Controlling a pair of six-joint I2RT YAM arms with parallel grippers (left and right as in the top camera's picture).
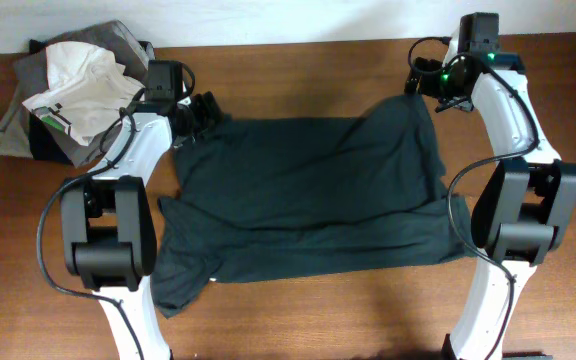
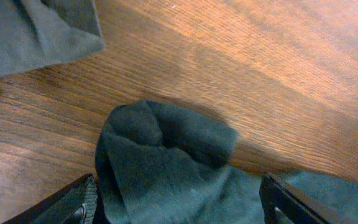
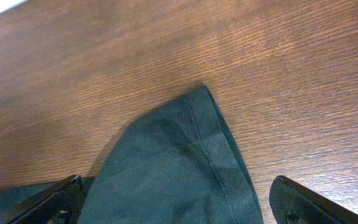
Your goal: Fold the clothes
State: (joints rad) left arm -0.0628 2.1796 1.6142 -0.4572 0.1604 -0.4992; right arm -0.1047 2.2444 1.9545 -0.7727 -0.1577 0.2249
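Overhead: table (image 1: 298, 75); dark shirt (image 1: 308, 190) spread mid-table, left edge partly under left arm (image 1: 118, 235); clothes pile (image 1: 68, 95) far left. Left gripper (image 2: 176, 202) wide apart over bunched far-left shirt corner, right gripper (image 3: 176, 202) wide apart over far-right corner; fingertips (image 3: 61, 198) cut off.

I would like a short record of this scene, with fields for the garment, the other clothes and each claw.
garment: dark green shirt, spread mostly flat on the wooden table
other clothes: heap of clothes at top left of the overhead view
left claw: open, bunched shirt corner between its fingers
right claw: open, flat shirt corner below its fingers
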